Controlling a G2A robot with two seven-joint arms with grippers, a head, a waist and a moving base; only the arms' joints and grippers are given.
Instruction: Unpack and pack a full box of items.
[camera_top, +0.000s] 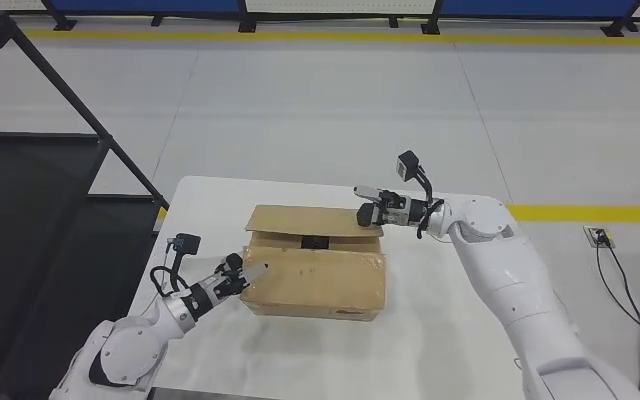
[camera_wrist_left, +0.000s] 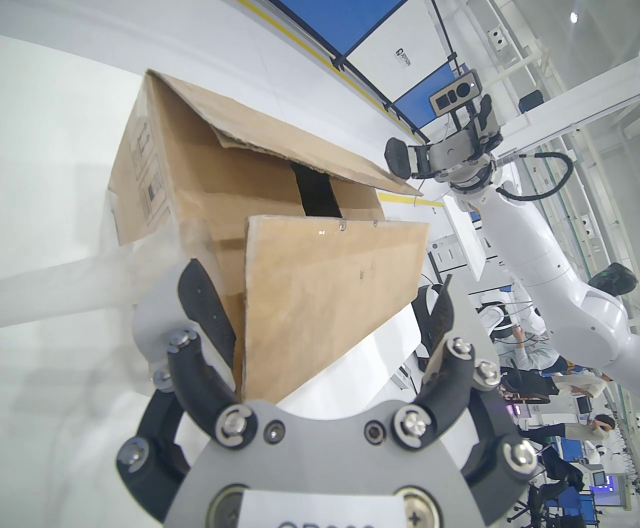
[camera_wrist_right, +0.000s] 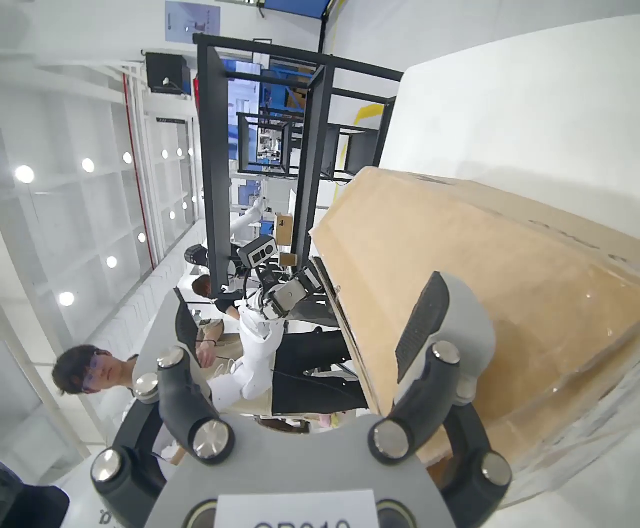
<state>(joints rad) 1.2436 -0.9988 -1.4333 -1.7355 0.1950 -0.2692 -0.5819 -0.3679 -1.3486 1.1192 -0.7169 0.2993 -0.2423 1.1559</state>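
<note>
Base: counter (camera_top: 430, 330), white, smooth, matte. Task item: box (camera_top: 315, 283), brown corrugated cardboard, rectangular, at counter centre, long axis 9 to 3 o'clock. It has 2 long top flaps: near flap (camera_wrist_left: 330, 300), a flat panel with a raw fluted edge, and far flap (camera_top: 300, 219), tilted up on the 12 o'clock side.

At the box's 9 o'clock end, left claw (camera_top: 250, 272) has its jaws spread wide, near flap's corner between them, unclamped. At the 2 o'clock corner, right claw (camera_top: 368, 214) has its jaws likewise apart, above far flap's outer face.

The gap (camera_wrist_left: 315, 192) between the flaps is dark; contents cannot be made out. There are 2 small metal staples (camera_wrist_left: 342, 226) on near flap.
</note>
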